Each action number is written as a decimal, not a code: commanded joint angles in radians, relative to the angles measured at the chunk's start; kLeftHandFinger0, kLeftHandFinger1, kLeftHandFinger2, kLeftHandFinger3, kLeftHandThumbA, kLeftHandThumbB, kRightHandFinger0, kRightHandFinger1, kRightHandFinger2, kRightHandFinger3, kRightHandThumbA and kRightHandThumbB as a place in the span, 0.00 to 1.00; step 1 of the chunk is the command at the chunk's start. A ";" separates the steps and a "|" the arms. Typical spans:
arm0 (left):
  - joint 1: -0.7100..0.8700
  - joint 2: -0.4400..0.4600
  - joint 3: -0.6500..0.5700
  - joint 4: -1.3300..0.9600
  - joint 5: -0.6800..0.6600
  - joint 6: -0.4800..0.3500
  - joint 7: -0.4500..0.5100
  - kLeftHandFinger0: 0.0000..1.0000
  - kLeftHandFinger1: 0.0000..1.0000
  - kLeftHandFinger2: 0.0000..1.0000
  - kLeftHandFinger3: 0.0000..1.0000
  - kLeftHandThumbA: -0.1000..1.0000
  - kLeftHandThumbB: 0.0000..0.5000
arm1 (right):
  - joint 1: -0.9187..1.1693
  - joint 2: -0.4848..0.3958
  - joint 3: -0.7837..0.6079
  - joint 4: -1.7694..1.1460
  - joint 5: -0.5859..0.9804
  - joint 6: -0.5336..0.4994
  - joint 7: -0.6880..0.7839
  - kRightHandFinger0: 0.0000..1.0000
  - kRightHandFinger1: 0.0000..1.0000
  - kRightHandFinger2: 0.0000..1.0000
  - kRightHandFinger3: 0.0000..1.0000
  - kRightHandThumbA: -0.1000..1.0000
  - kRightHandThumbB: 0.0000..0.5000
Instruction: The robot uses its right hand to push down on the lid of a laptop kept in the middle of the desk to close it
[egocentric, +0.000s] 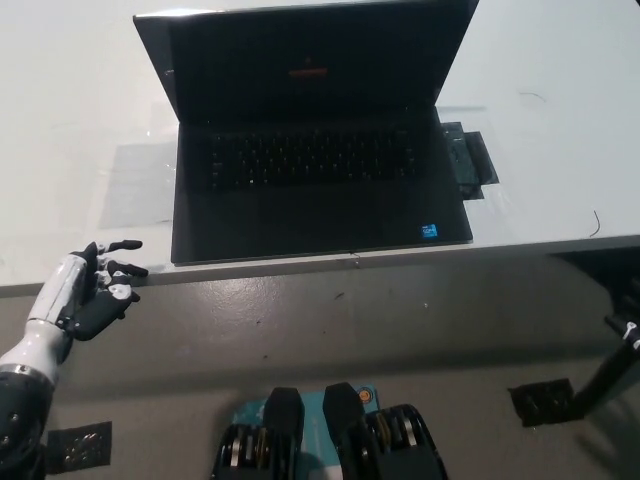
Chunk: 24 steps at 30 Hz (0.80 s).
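One white left hand (92, 292) sits at the lower left of the frame, just off the near edge of the desk (70, 130), fingers spread and loosely curled, grasping nothing. Its dark fingertips reach toward the desk edge, though contact there cannot be made out.

Moving right, the laptop (315, 190) occupies the upper middle of the frame, standing open on the white desk with its front edge close to the desk's near rim. The lid is raised and its top right corner is cropped by the upper border of the frame. The screen is nearly black, with a small orange mark (308, 71) near its centre; whatever it reads is too small to tell. The keyboard shows faint lit keys, none legible. A small blue sticker (428, 230) sits on the palm rest at the lower right corner; its writing is unreadable.

Just beside the laptop's right edge lies a dark flat object (468, 162) on the desk, its nature unclear.

At the lower right, only a thin slice of the black right arm (612, 372) enters from the frame edge. The right hand itself is mostly outside the picture.
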<state>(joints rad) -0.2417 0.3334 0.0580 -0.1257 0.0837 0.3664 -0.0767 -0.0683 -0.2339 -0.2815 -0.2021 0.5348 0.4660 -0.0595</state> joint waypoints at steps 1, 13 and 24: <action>-0.034 0.026 0.001 -0.032 0.017 0.013 -0.009 0.34 0.41 0.54 0.70 0.06 0.02 | -0.034 -0.063 -0.008 -0.069 0.047 0.004 -0.063 0.77 0.74 0.75 0.94 1.00 0.42; -0.025 0.025 0.009 -0.038 0.008 0.030 -0.014 0.30 0.39 0.52 0.68 0.06 0.03 | -0.330 -0.328 0.160 -0.192 0.155 0.004 -0.273 0.85 0.82 0.86 1.00 1.00 0.29; -0.029 0.049 -0.009 -0.027 0.029 0.021 -0.033 0.31 0.38 0.49 0.69 0.07 0.00 | -0.628 -0.380 0.323 -0.036 0.061 0.004 -0.210 0.80 0.78 0.80 0.92 1.00 0.38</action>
<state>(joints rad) -0.2441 0.3484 0.0560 -0.1341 0.0944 0.3969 -0.0924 -0.6001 -0.5967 0.0243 -0.2660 0.6390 0.4760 -0.2930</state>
